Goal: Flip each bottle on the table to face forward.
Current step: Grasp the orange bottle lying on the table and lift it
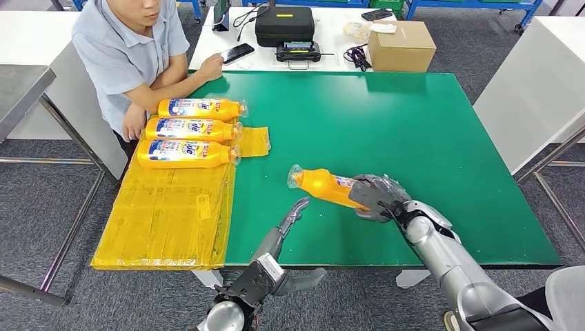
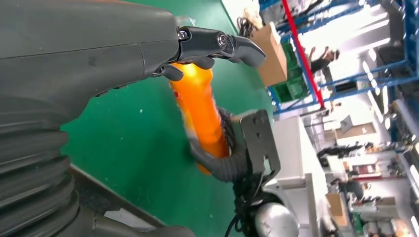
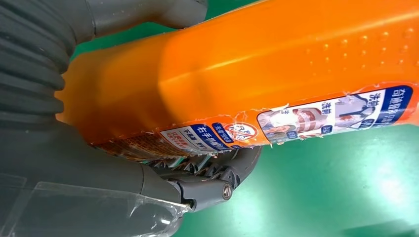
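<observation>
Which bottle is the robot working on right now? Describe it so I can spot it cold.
Start at the green table. Three orange bottles lie in a row, labels up, at its left edge by the yellow sheet. The one you want is the lone orange bottle near the table's front middle, gripped at its base by the right hand, showing mostly plain orange.

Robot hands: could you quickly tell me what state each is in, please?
Left robot hand: open, holding nothing.
Right robot hand: grips the orange bottle.
</observation>
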`<action>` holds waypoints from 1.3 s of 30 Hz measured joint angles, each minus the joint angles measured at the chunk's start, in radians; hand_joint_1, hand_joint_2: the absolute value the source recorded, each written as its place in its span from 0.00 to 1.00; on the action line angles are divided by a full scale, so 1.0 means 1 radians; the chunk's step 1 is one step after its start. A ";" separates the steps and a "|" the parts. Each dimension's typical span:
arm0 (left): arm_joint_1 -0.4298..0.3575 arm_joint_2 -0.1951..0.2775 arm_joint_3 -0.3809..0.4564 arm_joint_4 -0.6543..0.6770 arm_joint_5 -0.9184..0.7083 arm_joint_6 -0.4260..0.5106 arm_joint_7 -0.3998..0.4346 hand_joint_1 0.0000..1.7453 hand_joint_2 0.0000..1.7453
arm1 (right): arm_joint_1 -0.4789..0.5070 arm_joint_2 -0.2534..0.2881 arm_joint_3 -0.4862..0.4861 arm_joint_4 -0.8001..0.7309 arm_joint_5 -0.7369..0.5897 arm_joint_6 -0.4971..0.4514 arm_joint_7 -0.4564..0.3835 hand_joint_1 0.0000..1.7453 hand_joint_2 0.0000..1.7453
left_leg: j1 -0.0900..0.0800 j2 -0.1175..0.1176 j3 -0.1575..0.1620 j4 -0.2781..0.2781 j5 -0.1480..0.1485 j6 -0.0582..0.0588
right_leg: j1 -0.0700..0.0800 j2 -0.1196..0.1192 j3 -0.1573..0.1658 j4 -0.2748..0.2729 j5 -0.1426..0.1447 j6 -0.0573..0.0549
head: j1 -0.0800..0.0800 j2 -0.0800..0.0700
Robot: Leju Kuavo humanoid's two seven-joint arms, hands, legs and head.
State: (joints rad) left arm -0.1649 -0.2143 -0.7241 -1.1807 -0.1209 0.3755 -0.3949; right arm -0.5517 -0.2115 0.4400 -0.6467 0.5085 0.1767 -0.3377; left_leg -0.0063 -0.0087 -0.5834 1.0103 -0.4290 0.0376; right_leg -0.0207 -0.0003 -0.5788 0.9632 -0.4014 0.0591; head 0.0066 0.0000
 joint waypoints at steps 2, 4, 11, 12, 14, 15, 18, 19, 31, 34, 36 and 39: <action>0.002 -0.006 0.005 0.000 0.031 0.055 -0.036 0.00 1.00 | 0.011 0.000 -0.003 -0.009 -0.032 -0.017 -0.008 1.00 1.00 | 0.000 0.000 0.000 0.000 0.000 0.000 | 0.000 0.000 0.004 0.000 0.000 0.000 | 0.000 0.000; 0.003 -0.017 0.018 0.000 0.094 0.132 -0.085 0.00 1.00 | 0.038 0.002 -0.009 -0.038 -0.068 -0.054 -0.015 1.00 1.00 | 0.000 0.000 -0.001 0.000 0.000 0.000 | 0.000 0.000 0.008 0.000 0.000 0.000 | 0.000 0.000; 0.005 -0.038 0.078 0.006 0.384 0.287 -0.184 0.00 1.00 | 0.157 0.047 -0.034 -0.224 -0.123 -0.159 -0.018 1.00 1.00 | 0.001 0.002 -0.005 0.000 0.000 0.000 | 0.001 0.001 0.005 0.000 0.001 0.000 | 0.000 0.000; 0.005 -0.040 0.085 0.010 0.412 0.288 -0.185 0.00 1.00 | 0.170 0.055 -0.034 -0.249 -0.124 -0.166 -0.018 1.00 1.00 | 0.001 0.003 -0.006 0.000 0.000 0.000 | 0.001 0.001 0.004 0.000 0.001 0.000 | 0.000 0.000; 0.005 -0.042 0.097 0.019 0.460 0.279 -0.176 0.00 1.00 | 0.191 0.071 -0.033 -0.293 -0.126 -0.174 -0.019 1.00 1.00 | 0.001 0.003 -0.009 0.000 0.001 0.000 | 0.001 0.001 0.002 0.001 0.001 0.000 | 0.000 0.000; 0.005 -0.042 0.101 0.024 0.481 0.270 -0.167 0.00 1.00 | 0.201 0.079 -0.033 -0.314 -0.128 -0.176 -0.021 1.00 1.00 | 0.001 0.003 -0.010 0.000 0.001 0.000 | 0.001 0.001 0.001 0.001 0.001 0.000 | 0.000 0.000; 0.005 -0.043 0.108 0.038 0.536 0.226 -0.132 0.00 1.00 | 0.225 0.102 -0.029 -0.372 -0.134 -0.178 -0.030 1.00 1.00 | 0.001 0.000 -0.015 0.000 0.002 0.000 | 0.000 0.000 -0.002 0.001 0.001 0.000 | 0.000 0.000; 0.005 -0.043 0.109 0.041 0.554 0.204 -0.115 0.00 1.00 | 0.229 0.108 -0.028 -0.388 -0.137 -0.178 -0.034 1.00 1.00 | 0.001 0.000 -0.016 0.000 0.002 0.000 | 0.000 0.000 -0.003 0.001 0.001 0.000 | 0.000 0.000; 0.005 -0.028 0.097 0.050 0.641 -0.049 -0.009 0.00 1.00 | 0.257 0.147 -0.002 -0.500 -0.194 -0.161 -0.089 1.00 1.00 | 0.000 -0.001 -0.023 0.000 0.002 0.001 | 0.000 0.000 -0.011 0.001 0.001 0.001 | 0.000 0.000; 0.001 -0.026 0.095 0.052 0.640 -0.067 -0.008 0.00 1.00 | 0.265 0.159 0.015 -0.513 -0.206 -0.151 -0.094 1.00 1.00 | 0.000 0.000 -0.024 0.000 0.002 0.000 | 0.000 0.000 -0.012 0.001 0.001 0.001 | 0.000 0.000; -0.002 -0.025 0.095 0.053 0.641 -0.071 -0.008 0.00 1.00 | 0.269 0.167 0.026 -0.517 -0.209 -0.149 -0.096 1.00 1.00 | 0.000 -0.001 -0.024 0.000 0.002 0.000 | 0.000 0.000 -0.012 0.001 0.001 0.001 | 0.000 0.000; -0.004 -0.024 0.096 0.053 0.635 -0.072 -0.021 0.00 1.00 | 0.270 0.173 0.039 -0.519 -0.213 -0.142 -0.097 1.00 1.00 | 0.000 -0.001 -0.025 0.000 0.002 0.000 | 0.000 0.000 -0.012 0.001 0.001 0.001 | 0.000 0.000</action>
State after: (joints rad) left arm -0.1690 -0.2383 -0.6284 -1.1276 0.5144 0.3035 -0.4156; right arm -0.2813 -0.0384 0.4793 -1.1662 0.2959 0.0352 -0.4345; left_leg -0.0059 -0.0092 -0.6080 1.0103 -0.4268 0.0381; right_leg -0.0208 -0.0005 -0.5909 0.9643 -0.4004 0.0596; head 0.0062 0.0000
